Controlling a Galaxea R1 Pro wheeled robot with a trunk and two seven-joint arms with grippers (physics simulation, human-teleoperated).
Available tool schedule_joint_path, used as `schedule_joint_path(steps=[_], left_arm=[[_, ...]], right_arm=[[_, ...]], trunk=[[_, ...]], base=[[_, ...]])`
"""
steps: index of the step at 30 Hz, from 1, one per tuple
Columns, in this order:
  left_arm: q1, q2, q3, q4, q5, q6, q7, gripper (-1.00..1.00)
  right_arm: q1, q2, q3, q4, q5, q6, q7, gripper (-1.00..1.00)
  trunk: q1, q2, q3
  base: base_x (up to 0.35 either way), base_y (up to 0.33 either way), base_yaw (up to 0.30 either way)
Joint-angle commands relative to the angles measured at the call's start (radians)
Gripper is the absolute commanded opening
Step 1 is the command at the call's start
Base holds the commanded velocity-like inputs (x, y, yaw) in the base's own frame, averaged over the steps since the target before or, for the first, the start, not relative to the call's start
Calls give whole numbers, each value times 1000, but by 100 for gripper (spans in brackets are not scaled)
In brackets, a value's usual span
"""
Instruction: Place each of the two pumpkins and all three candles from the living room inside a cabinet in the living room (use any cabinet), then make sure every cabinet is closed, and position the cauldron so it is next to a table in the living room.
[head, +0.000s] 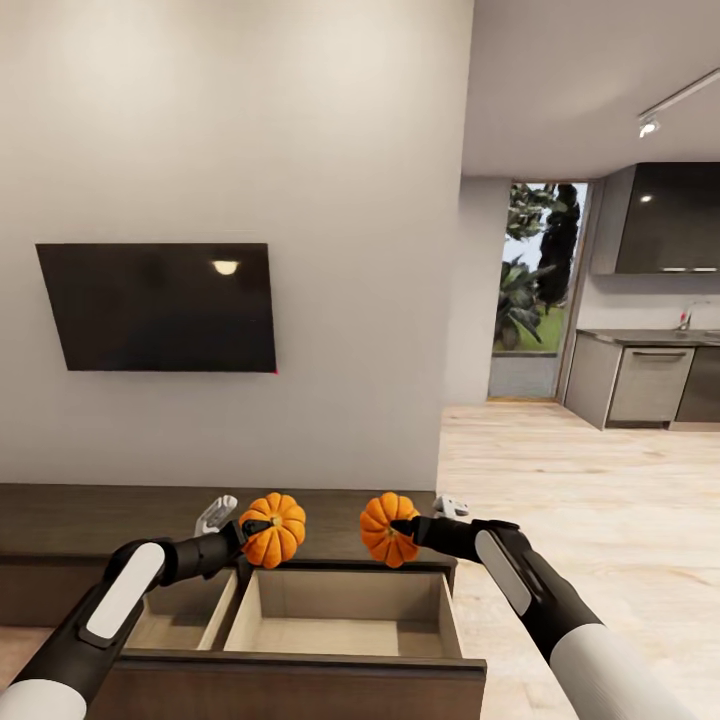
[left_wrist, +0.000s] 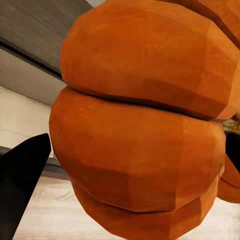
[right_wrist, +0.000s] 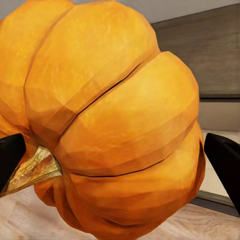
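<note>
Two ribbed orange pumpkins hang over the open drawers of the dark cabinet (head: 60, 520): the left gripper (head: 252, 530) clamps the left pumpkin (head: 275, 530), the right gripper (head: 405, 527) clamps the right pumpkin (head: 385, 530). Pale drawer (head: 340, 610) insides lie below; a TV (head: 160, 307) is on the wall above

Both arms were glossy black along the forearms, each with a long rounded pale-grey inset panel, and turned white at the upper segments nearest the camera. A small light-grey fitting sat by each wrist. The left pincer (head: 252, 528) and right pincer (head: 404, 527) had black fingers (right_wrist: 225, 165).
</note>
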Motion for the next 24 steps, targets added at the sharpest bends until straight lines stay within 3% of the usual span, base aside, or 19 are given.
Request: schedule_joint_path(steps=[1, 8, 15, 20, 24], left_arm=[[-1, -2, -3, -1, 7, 2, 9, -100], [-1, -56, -8, -1, -8, -1, 21, -100], [-1, -65, -10, 4, -12, -15, 29, -100], [-1, -70, -9, 1, -9, -38, 149, -100], [-1, -84, -10, 0, -9, -43, 191, -100]], right_arm=[[-1, -1, 6, -1, 1, 3, 1, -100], [-1, -1, 14, -2, 1, 3, 6, -100], [-1, -1, 52, -1, 3, 3, -1, -100], [-1, -1, 55, -1, 3, 3, -3, -100], [-1, -1, 56, -1, 4, 3, -3, -100]], trunk=[[0, -1, -1], [4, -8, -4], [31, -57, -26], [50, -92, -42], [65, -120, -55]], base=[[0, 0, 0], [0, 0, 0], [0, 0, 0], [0, 0, 0], [0, 0, 0]])
